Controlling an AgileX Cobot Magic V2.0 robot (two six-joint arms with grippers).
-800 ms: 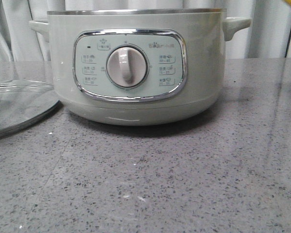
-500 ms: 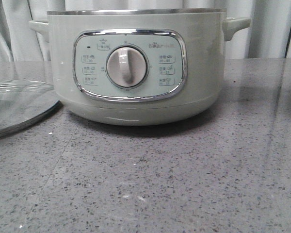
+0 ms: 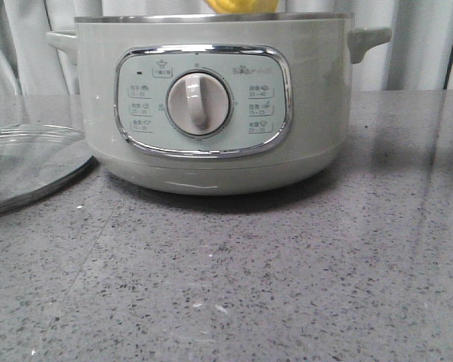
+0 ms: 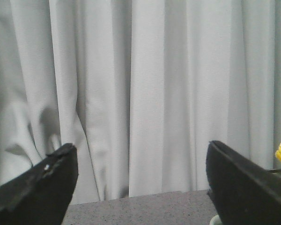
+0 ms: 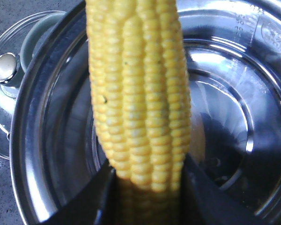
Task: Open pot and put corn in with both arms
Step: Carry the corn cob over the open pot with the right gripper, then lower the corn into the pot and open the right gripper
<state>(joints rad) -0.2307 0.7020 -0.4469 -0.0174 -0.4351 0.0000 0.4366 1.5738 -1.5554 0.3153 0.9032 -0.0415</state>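
- One corn cob is clamped at its base between the right end effector's two dark fingers, held directly above the open pot.
- One sage-green pot stands lidless on the grey worktop.
- One glass lid lies beside it.
- The left end effector is released, empty, facing one white curtain.

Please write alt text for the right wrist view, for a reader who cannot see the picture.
A yellow corn cob, gripped at one end by the dark jaws of the right gripper, hangs over the open pot, whose shiny steel interior looks empty. The glass lid lies on the grey table beside the pot.
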